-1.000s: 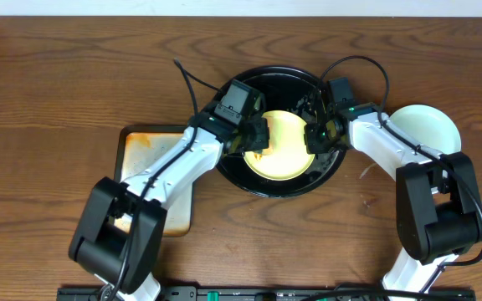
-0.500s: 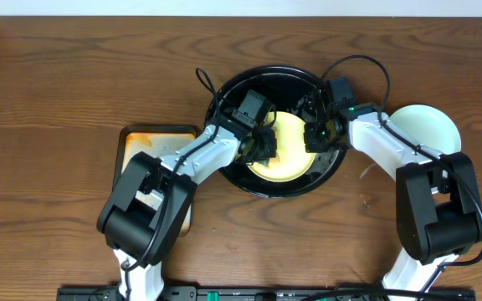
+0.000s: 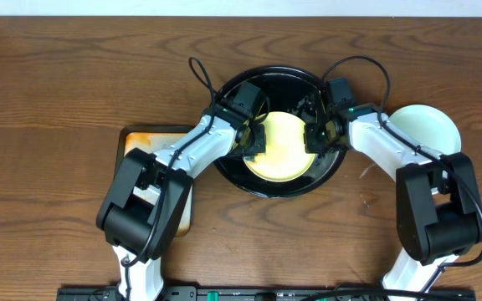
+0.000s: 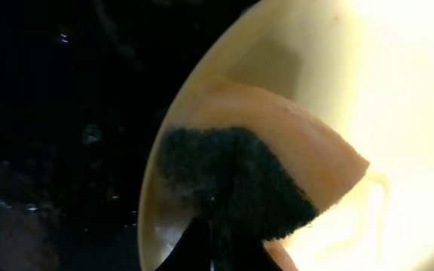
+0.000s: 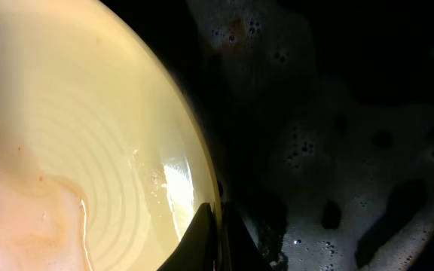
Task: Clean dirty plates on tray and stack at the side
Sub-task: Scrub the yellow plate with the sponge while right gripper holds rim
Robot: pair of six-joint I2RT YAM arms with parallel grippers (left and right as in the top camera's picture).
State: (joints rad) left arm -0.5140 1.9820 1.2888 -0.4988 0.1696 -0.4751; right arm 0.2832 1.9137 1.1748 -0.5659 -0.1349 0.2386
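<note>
black tray (image 3: 279, 189) 12 o'clock: open over bare wood (image 3: 283, 42) | 9 o'clock: left arm (image 3: 199, 150) blocks, metal tray (image 3: 145, 142) behind | 3 o'clock: right arm (image 3: 383, 142), pale plate (image 3: 432, 125) crowd it

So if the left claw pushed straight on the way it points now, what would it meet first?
Probably the yellow plate, just past the sponge it grips, though depth is unclear.

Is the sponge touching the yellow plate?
Touching. The left wrist view shows the sponge pressed flat on the yellow plate near its rim, with a wet smear beside it.
</note>
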